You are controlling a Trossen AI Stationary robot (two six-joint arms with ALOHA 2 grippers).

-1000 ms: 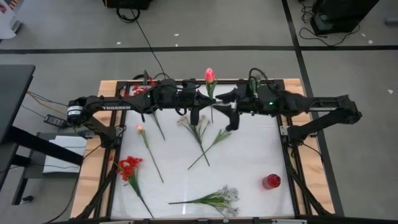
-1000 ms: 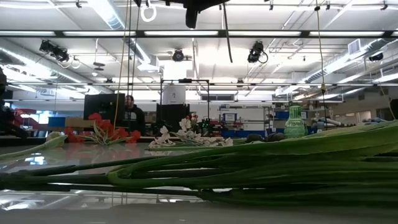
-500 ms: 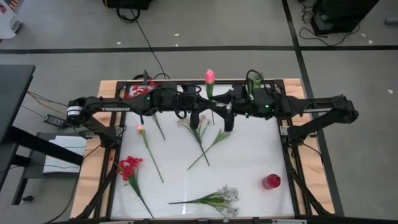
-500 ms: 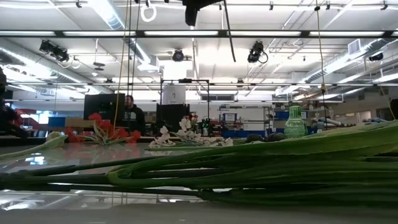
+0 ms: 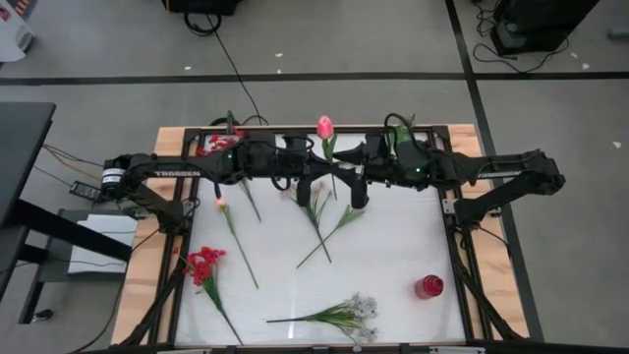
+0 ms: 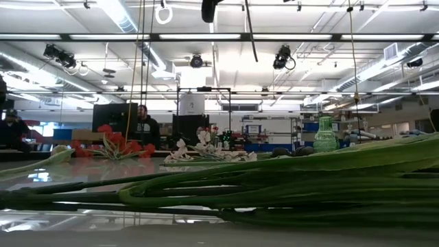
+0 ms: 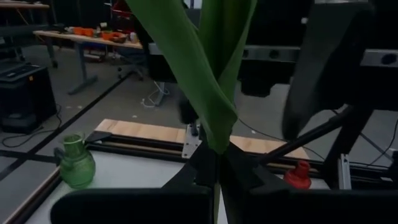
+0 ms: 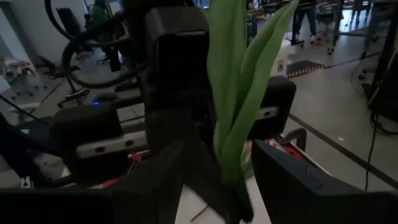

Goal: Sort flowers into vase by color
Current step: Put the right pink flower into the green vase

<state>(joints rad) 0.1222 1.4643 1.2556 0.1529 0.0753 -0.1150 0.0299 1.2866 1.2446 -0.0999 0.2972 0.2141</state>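
Observation:
A pink tulip stands upright high above the table's far middle, with its green leaves filling both wrist views. My left gripper comes from the table's left and is shut on the tulip's stem. My right gripper comes from the right and is open. Its fingers stand on either side of the leaves without touching them. In the low view the stem hangs down from the picture's top. Other flowers lie on the white table: a pink bud, a red cluster, pale sprays and a white spray. My left gripper pinches the tulip's stem just below the base of the leaves, between its two fingers. The fingers come level from the table's left and lie across the stem. The tulip stands upright, bloom up, its lower stem hanging free, clear of the table.
A green vase stands at the table's far right, partly under my right arm. A red vase stands at the near right. More red shows at the far left corner. A black frame edges the table.
My right gripper has barely moved and has the leaves between its open fingers. The tulip's bloom has shifted slightly toward the left. My left gripper has kept hold of the stem.

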